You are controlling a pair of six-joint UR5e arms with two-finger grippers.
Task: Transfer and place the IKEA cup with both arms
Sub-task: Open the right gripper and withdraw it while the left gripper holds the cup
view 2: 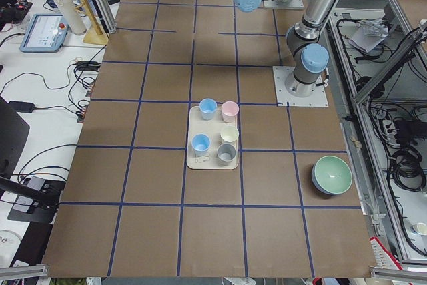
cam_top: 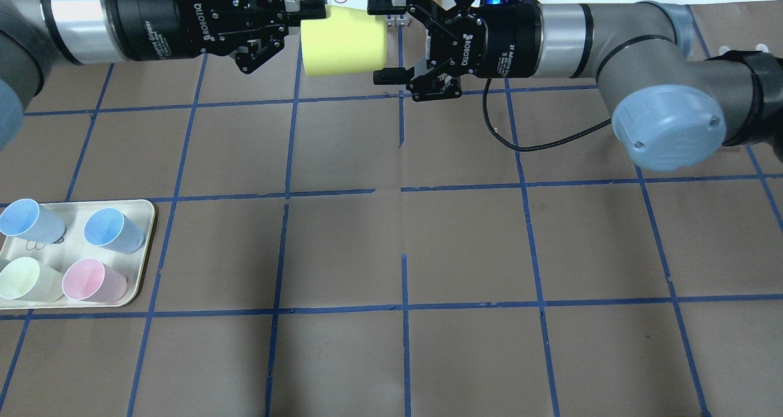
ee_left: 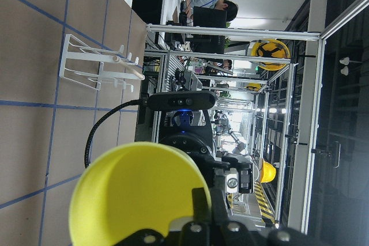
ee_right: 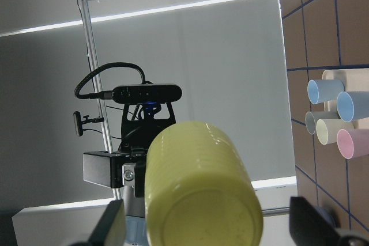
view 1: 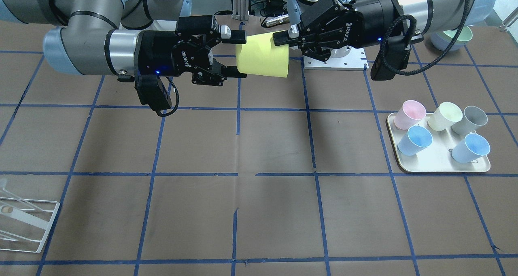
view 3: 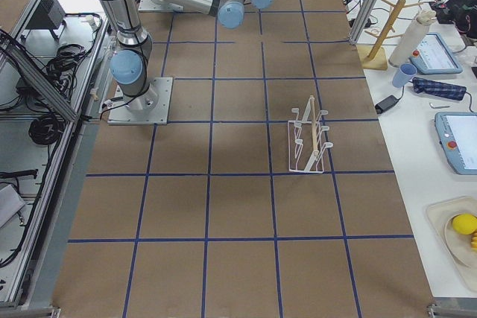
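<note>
The IKEA cup [view 1: 262, 55] is bright yellow and hangs on its side in the air near the robot's base, also in the overhead view [cam_top: 342, 41]. My left gripper [view 1: 280, 39] is shut on the cup's rim wall, one finger inside the mouth, as the left wrist view shows [ee_left: 138, 194]. My right gripper [view 1: 239, 53] is open, its fingers [ee_right: 112, 226] set wide on either side of the cup's base end [ee_right: 199, 188] and apart from it. In the overhead view the left gripper [cam_top: 315, 13] and right gripper [cam_top: 382, 40] face each other across the cup.
A cream tray [view 1: 439, 164] on my left side holds pink, pale cream [view 1: 445, 116], grey and two blue cups; it also shows in the overhead view [cam_top: 144, 246]. A white wire rack [view 1: 24, 223] stands at the far right. A green bowl [view 1: 453, 39] sits behind the left arm.
</note>
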